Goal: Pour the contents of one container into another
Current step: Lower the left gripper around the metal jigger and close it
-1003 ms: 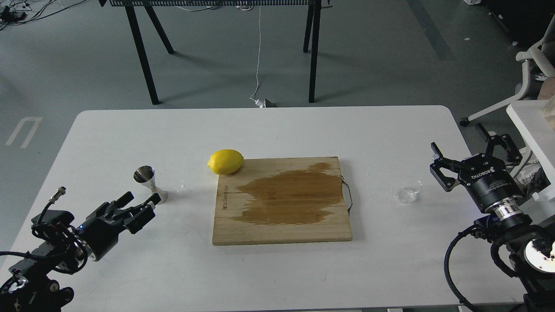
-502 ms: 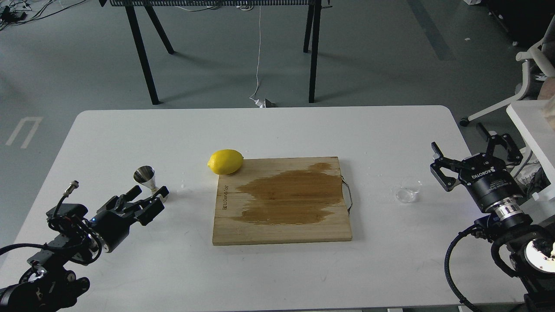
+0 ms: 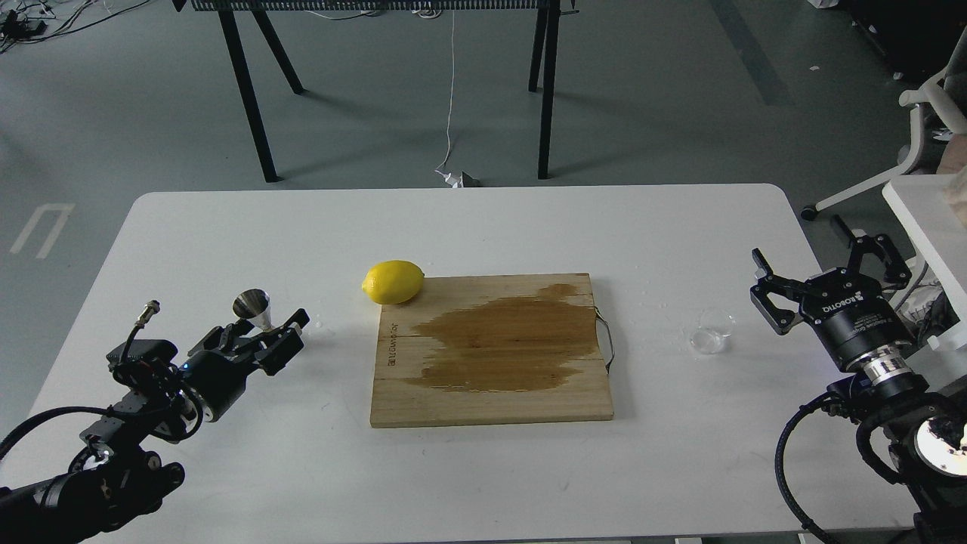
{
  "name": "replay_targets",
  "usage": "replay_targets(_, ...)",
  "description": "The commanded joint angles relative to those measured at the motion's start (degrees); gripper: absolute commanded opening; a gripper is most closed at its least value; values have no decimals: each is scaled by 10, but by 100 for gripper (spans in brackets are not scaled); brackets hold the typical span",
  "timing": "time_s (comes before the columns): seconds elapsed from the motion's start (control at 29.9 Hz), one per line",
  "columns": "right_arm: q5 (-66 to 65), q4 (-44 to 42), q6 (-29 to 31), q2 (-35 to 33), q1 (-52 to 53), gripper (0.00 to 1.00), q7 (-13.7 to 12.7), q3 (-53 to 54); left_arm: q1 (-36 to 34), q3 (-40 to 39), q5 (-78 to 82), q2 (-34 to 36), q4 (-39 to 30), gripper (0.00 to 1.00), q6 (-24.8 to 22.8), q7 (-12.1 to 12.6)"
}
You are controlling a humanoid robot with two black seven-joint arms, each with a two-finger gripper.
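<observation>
The steel jigger (image 3: 252, 304) stands upright at the left of the white table (image 3: 483, 227); only its upper cone shows. My left gripper (image 3: 270, 325) is open, with one finger on each side of the jigger's lower half, which it hides. Whether the fingers touch the jigger cannot be told. The small transparent cup (image 3: 712, 332) stands upright at the right of the table. My right gripper (image 3: 820, 261) is open just to the right of the cup, apart from it, with nothing between its fingers.
A wooden cutting board (image 3: 491, 408) with a large wet stain lies in the middle. A yellow lemon (image 3: 393, 281) rests at its far left corner. A few water drops (image 3: 317, 326) lie beside the jigger. A white shelf edge (image 3: 925, 219) sits at far right.
My left gripper has moved forward and to the right, from short of the jigger to straddling its lower half. The right arm and the cup have not moved.
</observation>
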Motion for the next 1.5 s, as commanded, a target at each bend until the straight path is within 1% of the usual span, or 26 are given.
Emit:
replay_targets(0.0,0,0,0,-2,0,99,0,0,-8,4,0,-5,7,96,0,0)
replay_targets(0.2,0,0,0,-2,0,99,0,0,-18,14,1,-34,58,85,0,0)
replay_targets(0.37,0,0,0,-1,0,99,0,0,-24,24,1,-49,88,80,0,0)
replay_targets(0.57,0,0,0,-1,0,99,0,0,-33,25,1,-58,107,71,0,0)
replay_targets(0.94,0,-1,0,-1,0,99,0,0,-38,32,1,-67,143,49,0,0)
replay_targets(1.17,0,-1,0,-1,0,99,0,0,-38,37,1,-67,149,35,0,0)
replay_targets(1.27,0,-2,0,0,0,99,0,0,-38,36,1,-67,153,25,0,0)
replay_targets(1.34,0,-2,0,1,0,99,0,0,-38,36,1,-67,155,23,0,0)
replay_targets(1.47,0,-2,0,1,0,99,0,0,-41,37,1,-66,155,14,0,0)
